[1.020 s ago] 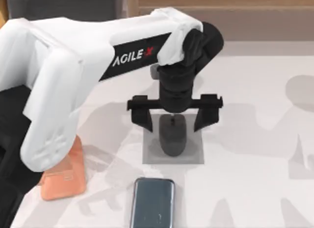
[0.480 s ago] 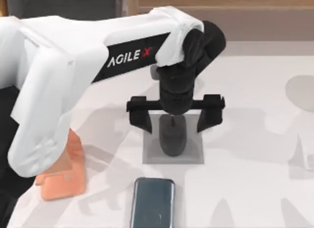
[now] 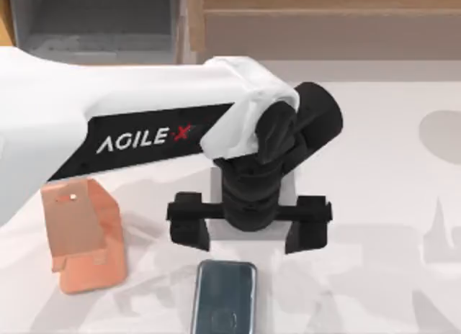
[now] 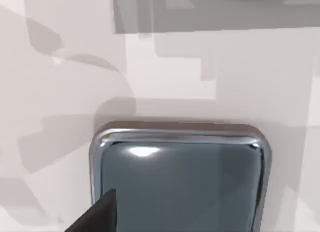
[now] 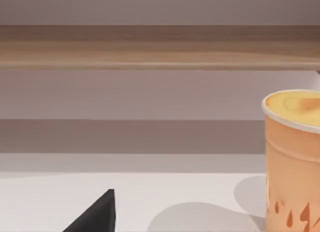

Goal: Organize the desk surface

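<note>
since the earlier frames the left arm has swung toward the near edge of the desk (image 3: 374, 204), carrying the left gripper (image 3: 248, 229) off the mouse and hiding it from the top view; its wrist is now covering most of the grey pad (image 3: 214, 179), and the orange stand (image 3: 78, 233), earlier half hidden under the arm, is lying fully exposed. the left gripper is hanging with its two black fingers (image 3: 189, 222) spread wide apart, released and grasping nothing. just beyond its fingertips, on the near side, the phone (image 3: 225, 296) is lying flat, screen up, on the desk. the stand is sitting well off to the gripper's left, apart from the phone. behind the gripper, past the arm, the wooden shelf (image 3: 317, 21) is running along the far edge.

in the left wrist view the phone (image 4: 180, 182) is lying directly below the camera, one black fingertip (image 4: 97, 217) overlapping its corner, with the pad's edge (image 4: 200, 14) beyond it and a sliver of a dark object on top.

in the right wrist view one black fingertip (image 5: 97, 214) of the right gripper is showing above the desk (image 5: 150, 192); whether its fingers are parted cannot be told. an orange cup (image 5: 292, 159) is standing upright on the desk near it, with the shelf (image 5: 160, 47) running behind.
</note>
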Controlling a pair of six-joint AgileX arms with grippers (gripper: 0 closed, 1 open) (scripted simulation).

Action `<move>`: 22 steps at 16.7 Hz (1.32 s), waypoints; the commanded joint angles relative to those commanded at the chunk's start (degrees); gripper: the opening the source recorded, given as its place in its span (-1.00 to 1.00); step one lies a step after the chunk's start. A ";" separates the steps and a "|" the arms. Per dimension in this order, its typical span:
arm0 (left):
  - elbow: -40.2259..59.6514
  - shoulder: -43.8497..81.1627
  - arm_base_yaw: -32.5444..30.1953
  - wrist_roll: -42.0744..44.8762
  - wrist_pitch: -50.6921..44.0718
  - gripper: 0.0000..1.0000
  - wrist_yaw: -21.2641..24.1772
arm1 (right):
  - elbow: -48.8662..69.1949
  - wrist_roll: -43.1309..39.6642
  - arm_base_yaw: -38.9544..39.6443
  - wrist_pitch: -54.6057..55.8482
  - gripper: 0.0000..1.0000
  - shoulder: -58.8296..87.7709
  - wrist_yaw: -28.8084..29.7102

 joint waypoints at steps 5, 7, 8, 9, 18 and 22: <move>-13.63 -10.93 -4.84 -3.83 2.28 1.00 -0.28 | 0.00 0.00 0.00 0.00 1.00 0.00 0.00; -16.33 -13.20 -5.82 -4.61 2.74 1.00 -0.34 | 0.00 0.00 0.00 0.00 1.00 0.00 0.00; -16.82 -13.64 -5.99 -4.75 2.83 1.00 -0.35 | 0.00 0.00 0.00 0.00 1.00 0.00 0.00; -16.82 -13.64 -5.99 -4.75 2.83 1.00 -0.35 | 0.00 0.00 0.00 0.00 1.00 0.00 0.00; -20.88 -9.92 -5.67 -4.38 10.62 1.00 -0.33 | 0.00 0.00 0.00 0.00 1.00 0.00 0.00; -24.73 -6.66 -5.57 -4.23 17.87 1.00 -0.32 | 0.00 0.00 0.00 0.00 1.00 0.00 0.00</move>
